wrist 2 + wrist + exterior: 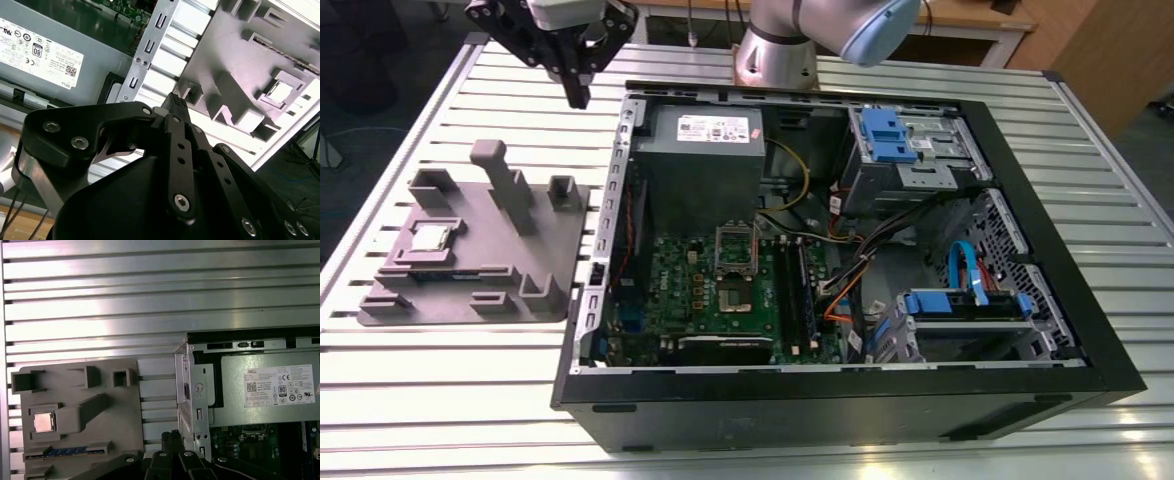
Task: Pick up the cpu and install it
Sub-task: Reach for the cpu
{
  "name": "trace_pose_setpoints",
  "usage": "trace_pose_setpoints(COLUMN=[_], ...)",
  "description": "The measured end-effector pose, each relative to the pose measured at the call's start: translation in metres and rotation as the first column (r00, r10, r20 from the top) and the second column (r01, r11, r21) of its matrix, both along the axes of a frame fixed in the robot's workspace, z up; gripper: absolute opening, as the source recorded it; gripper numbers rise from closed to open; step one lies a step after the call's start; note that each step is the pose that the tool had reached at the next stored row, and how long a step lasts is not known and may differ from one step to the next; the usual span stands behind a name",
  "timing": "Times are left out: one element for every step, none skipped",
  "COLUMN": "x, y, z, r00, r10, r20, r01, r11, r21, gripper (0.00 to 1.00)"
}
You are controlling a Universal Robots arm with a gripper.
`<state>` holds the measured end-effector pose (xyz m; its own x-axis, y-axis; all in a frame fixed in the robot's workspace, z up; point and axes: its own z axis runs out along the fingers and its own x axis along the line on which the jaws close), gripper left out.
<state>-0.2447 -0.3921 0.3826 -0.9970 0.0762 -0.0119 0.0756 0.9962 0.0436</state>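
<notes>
Gripper in the exterior view: black, fingers pressed together to a single tip, nothing pinched, hanging over the slatted metal table just outside the open computer case, by the corner nearest the power supply. Cpu well apart from that tip, lying flat in a square recess of the grey holder block, beside the case on the exterior view's left; cpu socket on the green board inside the case. Second wrist view: gripper seen along its own linkage, tips meeting, with the cpu as a bright square in its recess beyond. First wrist view: looking straight down, gripper closed just outside the case wall, cpu silvery in the holder block, a blue-edged memory stick in a slot close by it. Likely step in hand: the reach toward the cpu, none of the pick done. To do it well, probably: spread the fingers before descending, centre over the chip, come straight down clear of the block's tall posts, grip by opposite edges, keep it level. Writing: white printed label on the power supply, with a small code square and approval marks; wording not read out.
</notes>
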Motion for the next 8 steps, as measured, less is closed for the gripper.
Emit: trace_pose_setpoints(x=[-0.0007,-0.0013,-0.0019,-0.0025,-0.0031,-0.0038,-0.0046,-0.0053], y=[0.0,0.0,0.0,0.0,0.0,0.0,0.0,0.0], z=[0.0,-0.0001,-0.0001,-0.0001,-0.0001,-0.0002,-0.0002,-0.0003], r00=[1.0,1.0,1.0,1.0,1.0,1.0,1.0,1.0], r10=[0.0,0.0,0.0,0.0,0.0,0.0,0.0,0.0], r20=[0.0,0.0,0.0,0.0,0.0,0.0,0.0,0.0], r01=[0.0,0.0,0.0,0.0,0.0,0.0,0.0,0.0], r11=[1.0,1.0,1.0,1.0,1.0,1.0,1.0,1.0], r21=[0.0,0.0,0.0,0.0,-0.0001,0.0,0.0,0.0], gripper=[0.11,0.11,0.11,0.11,0.11,0.11,0.11,0.11])
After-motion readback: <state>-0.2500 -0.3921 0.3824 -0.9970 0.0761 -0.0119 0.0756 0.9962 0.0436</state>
